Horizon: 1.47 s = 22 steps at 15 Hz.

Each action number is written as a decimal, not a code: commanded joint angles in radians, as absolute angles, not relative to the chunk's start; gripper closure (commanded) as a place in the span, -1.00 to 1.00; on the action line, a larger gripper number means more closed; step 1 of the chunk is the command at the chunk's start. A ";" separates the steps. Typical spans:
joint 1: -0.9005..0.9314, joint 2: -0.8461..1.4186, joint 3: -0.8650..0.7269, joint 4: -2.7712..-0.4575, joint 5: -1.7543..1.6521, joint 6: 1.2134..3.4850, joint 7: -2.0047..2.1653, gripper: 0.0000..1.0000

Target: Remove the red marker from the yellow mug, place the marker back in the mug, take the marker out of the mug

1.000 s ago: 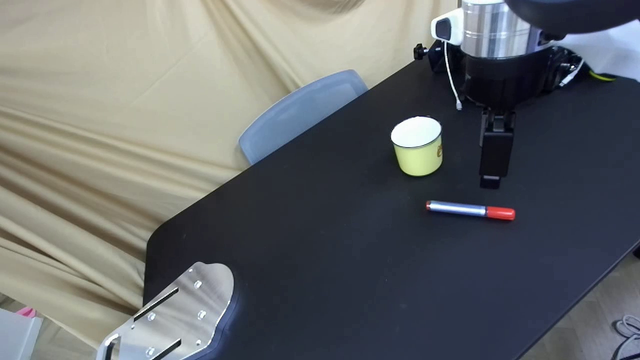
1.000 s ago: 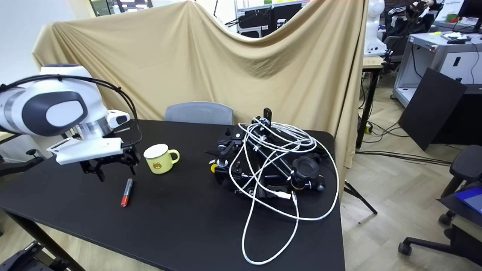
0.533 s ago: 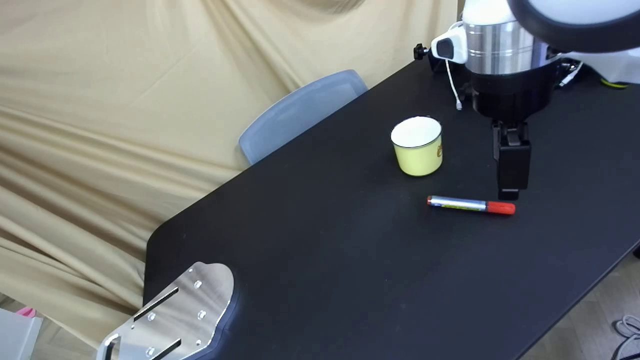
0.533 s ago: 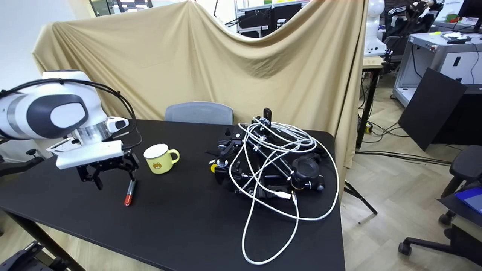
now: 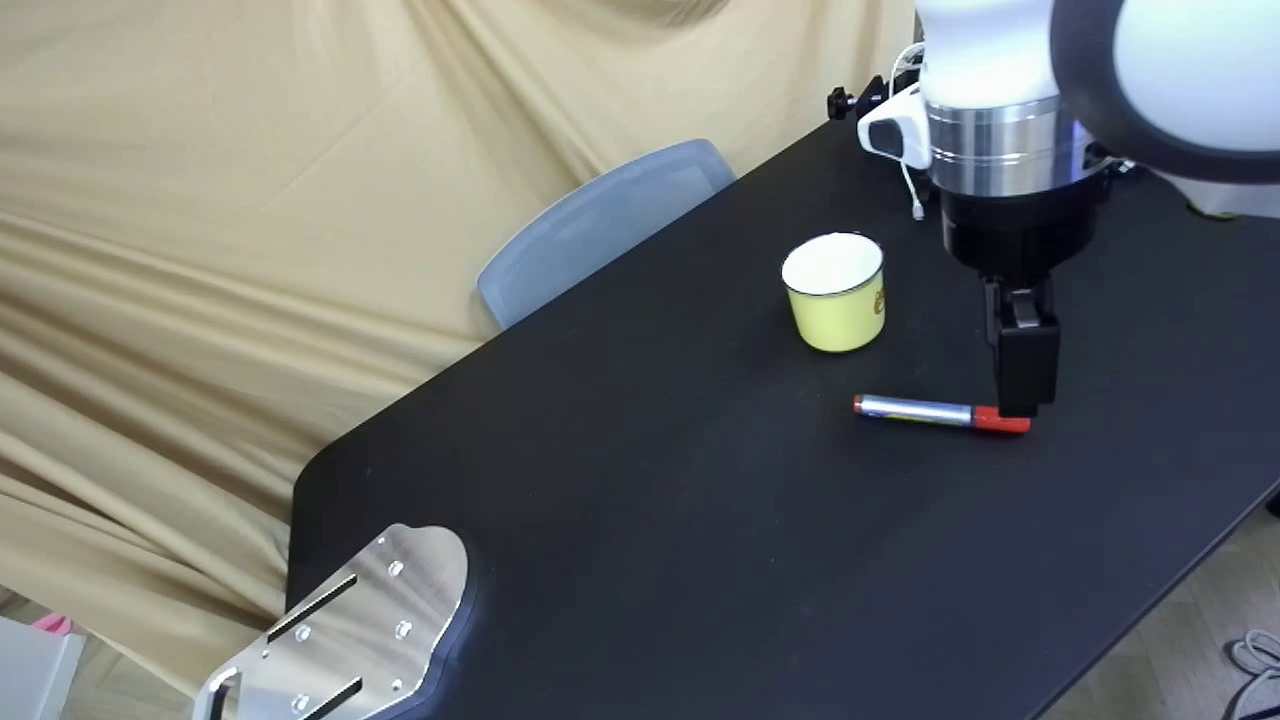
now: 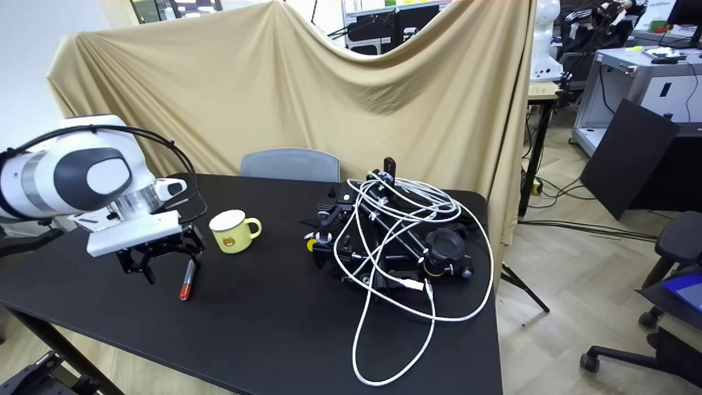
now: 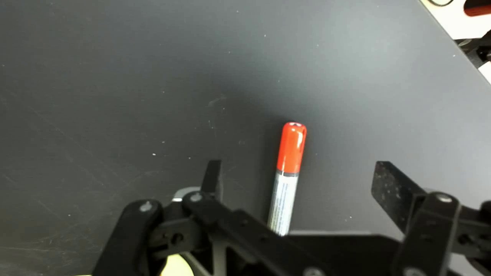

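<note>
The red marker [image 5: 915, 411] lies flat on the black table, with a red cap and a silver body; it also shows in an exterior view [image 6: 188, 281]. In the wrist view the marker [image 7: 289, 165] lies between the spread fingers, nearer the left one; its lower end is hidden behind the gripper. My gripper [image 7: 298, 165] is open and empty, low over the marker. In an exterior view the gripper [image 6: 174, 271] spans the marker's far part. The yellow mug [image 5: 838, 320] stands upright beside the marker, its visible inside white; its handle shows in an exterior view [image 6: 231, 239].
A pile of black stands with white cables [image 6: 406, 236] lies on the table in an exterior view. A metal plate [image 5: 375, 610] sits at the table's near left corner. A grey chair [image 5: 610, 225] stands behind the table, before a beige curtain.
My gripper has come down toward the table and shifted slightly, now over the marker. The marker has rolled a little on the table. The mug has not moved.
</note>
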State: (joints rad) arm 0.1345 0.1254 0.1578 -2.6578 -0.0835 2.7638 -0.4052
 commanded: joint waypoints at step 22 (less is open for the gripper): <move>0.311 0.417 0.015 -2.515 -0.359 2.972 -0.080 -0.06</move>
